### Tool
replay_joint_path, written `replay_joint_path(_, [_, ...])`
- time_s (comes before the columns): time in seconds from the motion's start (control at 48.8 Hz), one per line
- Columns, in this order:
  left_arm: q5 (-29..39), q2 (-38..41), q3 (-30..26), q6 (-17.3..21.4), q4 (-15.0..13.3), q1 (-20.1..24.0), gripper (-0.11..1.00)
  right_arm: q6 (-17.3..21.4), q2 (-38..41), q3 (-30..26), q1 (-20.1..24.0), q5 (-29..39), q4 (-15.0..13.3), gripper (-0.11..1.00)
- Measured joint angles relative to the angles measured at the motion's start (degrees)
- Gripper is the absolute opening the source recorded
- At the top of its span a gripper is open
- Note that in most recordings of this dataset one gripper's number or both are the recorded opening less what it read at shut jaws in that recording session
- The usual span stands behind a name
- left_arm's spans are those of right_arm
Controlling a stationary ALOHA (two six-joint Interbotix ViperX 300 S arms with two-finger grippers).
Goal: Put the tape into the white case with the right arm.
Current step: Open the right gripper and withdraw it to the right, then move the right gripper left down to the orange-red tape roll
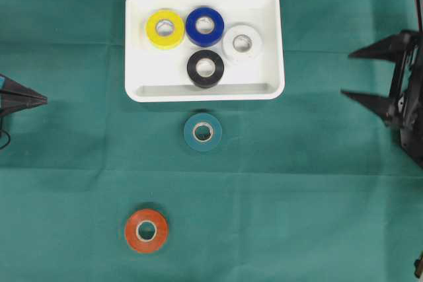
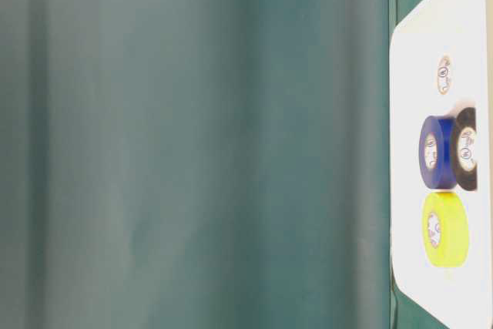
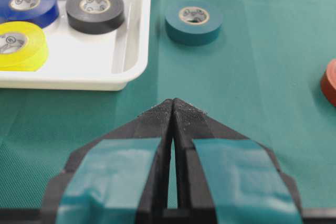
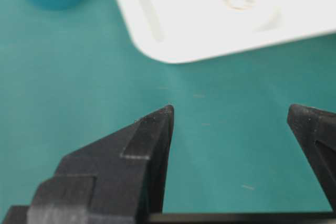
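Two rolls lie outside the white case (image 1: 135, 90): the teal tape (image 1: 203, 132) just near of its rim, the orange tape (image 1: 146, 230) nearer still. The right gripper (image 1: 360, 74), jaws spread and empty, should straddle the teal roll squarely before closing.

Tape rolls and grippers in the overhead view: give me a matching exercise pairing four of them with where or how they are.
Things:
1. black roll
2. teal roll
3. right gripper
4. left gripper

States:
A. fingers shut
B. on the cloth just below the white case
C. inside the case
D. fingers wide apart, empty

Pairs: 1-C, 2-B, 3-D, 4-A
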Motion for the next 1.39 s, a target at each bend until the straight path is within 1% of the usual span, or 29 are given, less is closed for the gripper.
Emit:
replay_joint_path(0.184, [0.0,0.0,0.0,0.0,0.0,0.0,0.00,0.0,0.1,0.3,8.5,-0.6,0.0,0.68])
replay_joint_path(0.287, [0.0,0.0,0.0,0.0,0.0,0.0,0.00,0.1,0.2,0.6,11.8,-0.6,0.1,0.65])
replay_joint_path(0.348, [0.0,0.0,0.0,-0.1,0.0,0.0,0.00,0.1,0.3,0.6,13.0,-0.7,0.1,0.64])
replay_joint_path(0.512, [0.0,0.0,0.0,0.0,-0.1,0.0,0.00,0.1,0.6,0.8,15.3,-0.7,0.0,0.64])
replay_joint_path(0.676, [0.0,0.0,0.0,0.0,0.0,0.0,0.00,0.0,1.5,0.8,15.6,-0.8,0.0,0.64])
replay_joint_path(0.819, [0.0,0.0,0.0,0.0,0.0,-0.1,0.00,0.1,3.8,0.6,15.6,-1.1,0.0,0.64])
replay_joint_path(0.922, [0.0,0.0,0.0,0.0,0.0,0.0,0.00,0.1,7.3,-1.0,15.9,-2.0,0.0,0.64])
replay_joint_path(1.147, [0.0,0.0,0.0,0.0,0.0,0.0,0.00,-0.4,18.0,-7.7,17.4,-4.5,-0.4,0.64])
replay_joint_path(1.393, [0.0,0.0,0.0,0.0,0.0,0.0,0.00,-0.6,32.3,-17.6,19.7,-5.7,-2.2,0.64])
